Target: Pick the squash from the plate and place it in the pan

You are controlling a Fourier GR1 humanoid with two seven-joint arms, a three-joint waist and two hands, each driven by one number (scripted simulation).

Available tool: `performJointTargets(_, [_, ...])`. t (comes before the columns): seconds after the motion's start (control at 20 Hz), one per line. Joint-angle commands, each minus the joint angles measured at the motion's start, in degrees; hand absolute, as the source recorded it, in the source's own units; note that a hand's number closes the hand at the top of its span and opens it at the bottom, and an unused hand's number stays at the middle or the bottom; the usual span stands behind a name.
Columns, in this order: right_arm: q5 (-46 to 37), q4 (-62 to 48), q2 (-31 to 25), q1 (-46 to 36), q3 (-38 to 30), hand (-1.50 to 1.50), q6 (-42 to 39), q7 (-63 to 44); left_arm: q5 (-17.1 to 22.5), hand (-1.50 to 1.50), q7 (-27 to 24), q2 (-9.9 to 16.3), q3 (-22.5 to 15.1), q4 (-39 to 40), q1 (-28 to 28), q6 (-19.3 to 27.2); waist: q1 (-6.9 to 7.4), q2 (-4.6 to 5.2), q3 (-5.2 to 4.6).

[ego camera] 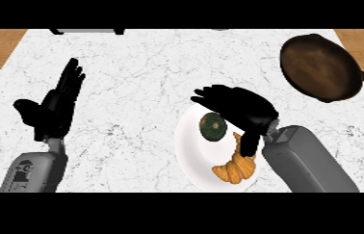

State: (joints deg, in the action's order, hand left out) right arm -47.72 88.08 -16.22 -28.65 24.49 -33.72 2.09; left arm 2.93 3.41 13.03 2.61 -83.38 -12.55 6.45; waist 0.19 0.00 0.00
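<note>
Head view, the only one you have. The squash [213, 126] sits on the white plate [190, 151], in the plate's upper half. You see it end-on: a dark green round disc with a small pale spot near its middle, slightly taller than wide. Its long axis cannot be read from this angle, nor which way it points along the counter.

Your right hand [238, 110] hangs over the plate with its fingers bent and spread toward the left, arched above the squash. The thumb drops down over the croissant, clear of the squash's right edge. Whether any finger touches the squash cannot be told; nothing is clasped, so count the hand as open and fairly wide.

A croissant [237, 168], orange-brown, lies on the plate's lower right, below the squash and apart from it.

The pan [318, 67], dark brown and round, sits at the counter's upper right, well apart from the plate.

Your left hand [53, 108] rests at the left of the view, fingers straight and up, holding nothing.

The marble counter [142, 84] is white with grey veins.
</note>
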Motion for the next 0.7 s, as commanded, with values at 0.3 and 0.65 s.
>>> performJointTargets(0.3, [-8.8, -8.19, 3.19, -0.89, -0.35, -1.5, 1.91, 3.65, -1.87, 0.0, 2.34, -1.0, 0.59, -1.12, -1.3, -0.14, 0.03, 0.04, 0.01])
performJointTargets(0.65, [-15.36, -14.88, 10.1, -2.31, 2.47, -1.5, 4.07, 1.66, -1.65, 0.0, 2.42, -1.17, 0.9, -3.45, 0.78, -2.04, 0.17, 0.02, 0.01])
